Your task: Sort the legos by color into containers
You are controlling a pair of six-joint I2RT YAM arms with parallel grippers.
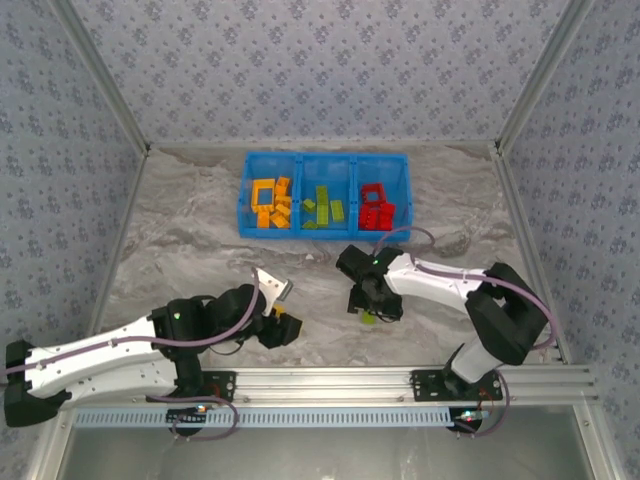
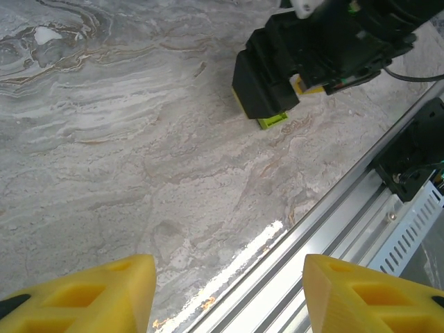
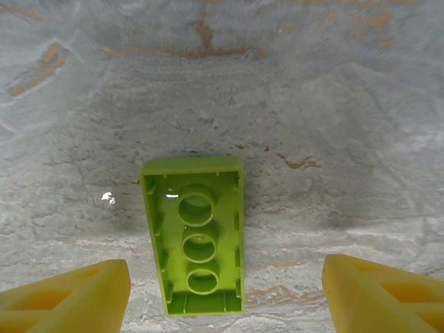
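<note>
The right hand (image 3: 223, 291) hovers wide open and empty over one green brick (image 3: 194, 236), which lies upside down on the counter (image 1: 180, 230), in the lower middle of the right wrist view. The brick sits closer to the finger at the lower left, so closing could push it sideways or catch one corner only, and it may twist out on this smooth stone. The left hand (image 2: 229, 295) is also open and holds nothing. The blue bin (image 1: 244, 195) is at the upper middle; a weak grip could drop the brick beside its middle compartment.
</note>
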